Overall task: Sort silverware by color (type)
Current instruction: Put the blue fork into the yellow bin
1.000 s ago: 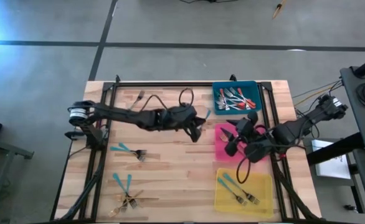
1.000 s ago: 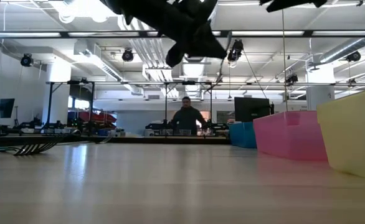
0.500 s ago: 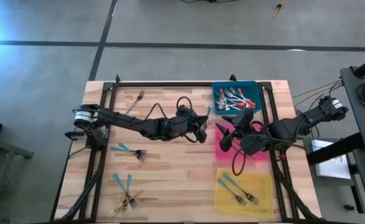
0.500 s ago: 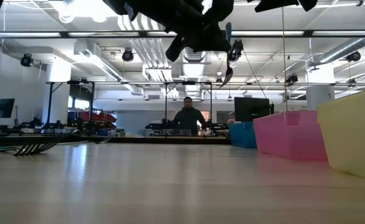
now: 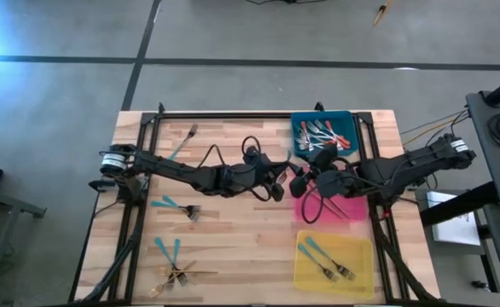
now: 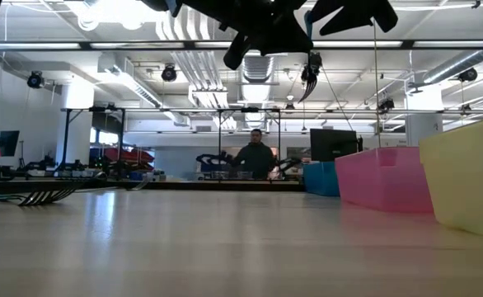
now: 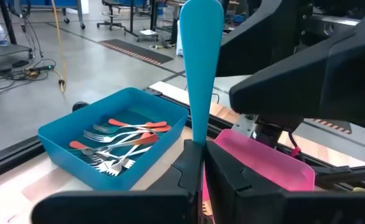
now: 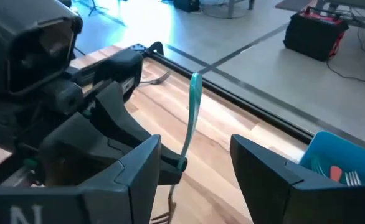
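Mid-air handoff of one teal-handled fork (image 7: 199, 68): the left gripper (image 7: 196, 163) is clamped shut on it near the neck, handle sticking up out of the fingers, held above the table just beside the pink tray (image 5: 305, 205). The right gripper (image 8: 192, 171) sits facing it with fingers spread wide, the teal handle standing between them but not pinched yet. Judged next move: right fingers close on the free handle, left lets go only after that grip is firm, then the fork likely goes to the yellow tray (image 5: 361, 271), where other teal forks (image 5: 322, 258) already lie. Risk, as a guess: a slim handle can slip or twist if release comes early. View differences: the high view shows the whole layout, the grippers meeting at centre, the blue tray (image 5: 299, 124) with red-handled forks (image 5: 322, 136), and loose teal forks on the table (image 5: 175, 205) plus a mixed pile of teal and gold forks (image 5: 175, 271) at the left arm's side still unsorted. The wrist views show the actual grip and the open fingers, which the high view hides. The low view shows the fork tines hanging (image 6: 310, 78) under the dark arms and a person (image 6: 256, 158) far behind the table.
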### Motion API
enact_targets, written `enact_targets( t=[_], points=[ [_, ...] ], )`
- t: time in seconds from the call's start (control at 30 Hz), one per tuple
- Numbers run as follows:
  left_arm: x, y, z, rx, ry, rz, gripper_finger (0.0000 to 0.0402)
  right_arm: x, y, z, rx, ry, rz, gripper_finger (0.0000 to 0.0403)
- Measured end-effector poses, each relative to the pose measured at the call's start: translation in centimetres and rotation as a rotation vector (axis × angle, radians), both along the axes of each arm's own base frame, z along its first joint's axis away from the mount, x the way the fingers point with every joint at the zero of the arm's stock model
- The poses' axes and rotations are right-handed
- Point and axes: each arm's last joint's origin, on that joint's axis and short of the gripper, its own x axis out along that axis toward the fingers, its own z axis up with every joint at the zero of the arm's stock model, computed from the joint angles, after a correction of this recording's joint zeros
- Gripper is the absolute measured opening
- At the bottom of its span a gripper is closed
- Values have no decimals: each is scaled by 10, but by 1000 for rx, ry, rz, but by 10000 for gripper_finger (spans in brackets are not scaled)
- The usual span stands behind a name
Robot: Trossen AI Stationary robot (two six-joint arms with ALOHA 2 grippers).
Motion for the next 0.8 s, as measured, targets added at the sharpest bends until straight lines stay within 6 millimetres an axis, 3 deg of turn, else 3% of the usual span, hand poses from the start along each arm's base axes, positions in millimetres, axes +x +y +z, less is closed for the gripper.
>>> enact_targets(
  t=[0.5, 0.6, 0.8],
  points=[
    [0, -4, 0, 0, 0, -10, 0, 13, -13, -5, -74, 53, -14, 172],
    [0, -4, 0, 1, 0, -10, 0, 13, -13, -5, -90, 64, -4, 133],
    [0, -4, 0, 1, 0, -8, 1, 13, -13, -4, -117, 92, 31, 20]
  ],
)
